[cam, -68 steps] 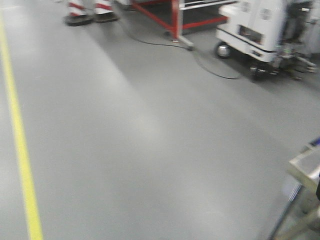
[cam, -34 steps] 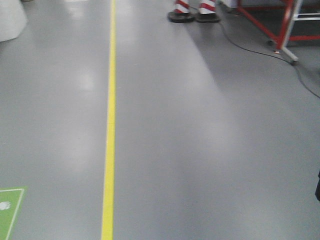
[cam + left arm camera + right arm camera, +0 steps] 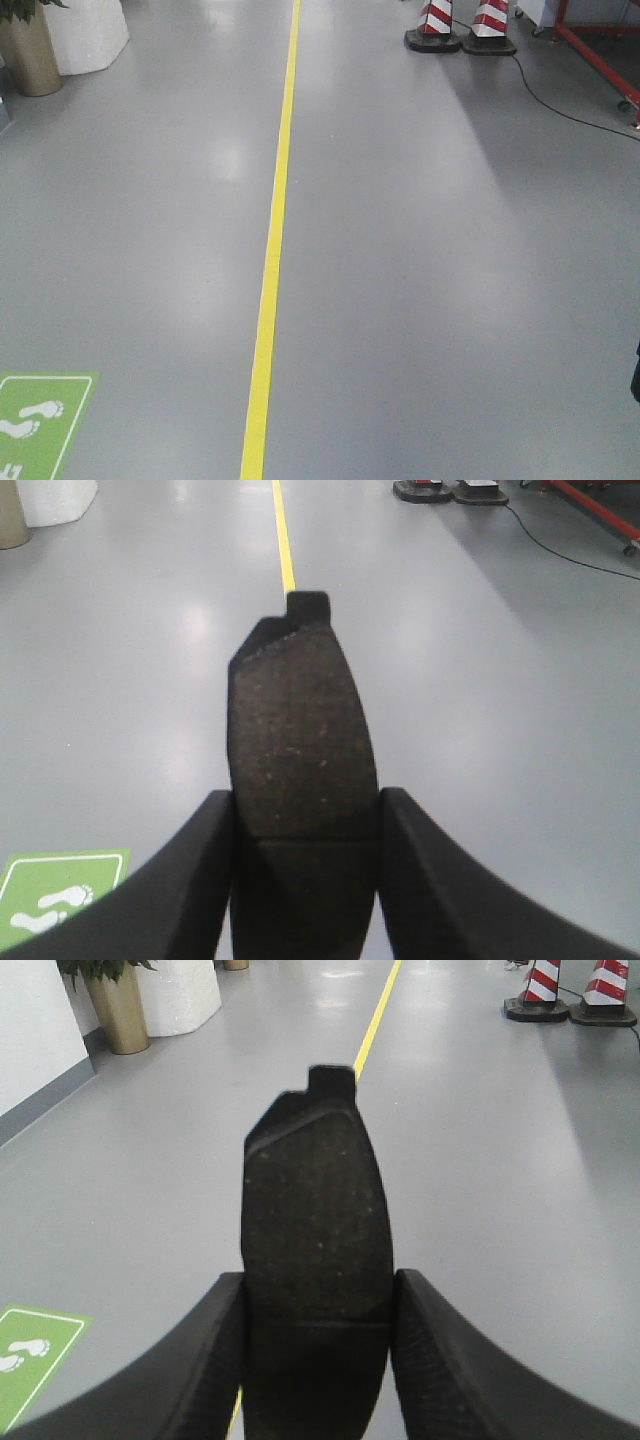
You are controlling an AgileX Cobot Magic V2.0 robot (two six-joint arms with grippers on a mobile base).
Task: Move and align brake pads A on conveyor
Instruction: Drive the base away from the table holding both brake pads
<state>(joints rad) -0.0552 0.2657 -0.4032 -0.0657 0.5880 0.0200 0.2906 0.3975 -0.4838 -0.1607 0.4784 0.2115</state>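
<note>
- Fingers of the left gripper are closed and hold nothing. They point forward, clear of the floor.
- Fingers of the right gripper are closed the same way. No pads sit between the jaws.
- The conveyor is not in view in any camera. Below and ahead is bare grey floor only, with a green footprint sign at its near left corner.
- A yellow line runs ahead. Striped cones stand far right.
- Judgement: travel step, before any pick. Neither gripper holds anything, and travel should be smooth. The cones need clearance.
</note>
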